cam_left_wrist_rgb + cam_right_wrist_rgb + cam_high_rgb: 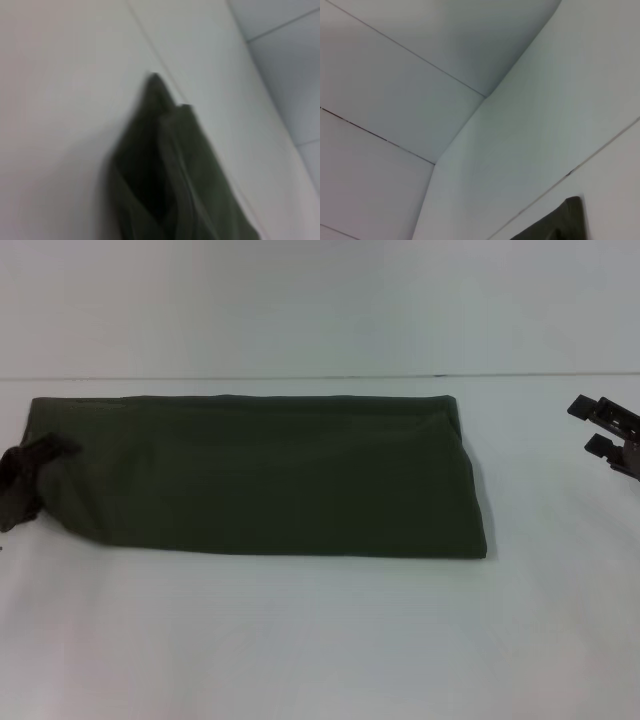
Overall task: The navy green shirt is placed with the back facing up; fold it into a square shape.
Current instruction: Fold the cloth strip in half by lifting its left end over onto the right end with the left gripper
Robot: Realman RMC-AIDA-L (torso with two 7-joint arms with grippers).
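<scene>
Table: bare white tabletop (300, 640) nearest the robot.
Shirt: the dark olive-green soft cloth shirt (270, 475) lies mid-table as a long flat band, plain side up, running across the view.
Left gripper: the left gripper (25, 480) is at the band's left end, close to the bunched cloth; it is open, not yet clamped on that end.
Right gripper: the black right gripper (608, 430) hovers off the right end, clear of the cloth, fingers apart.
Progress: lengthwise folds look done; folding the band end over end to make a square is left.
Far: pale wall (320, 300).
</scene>
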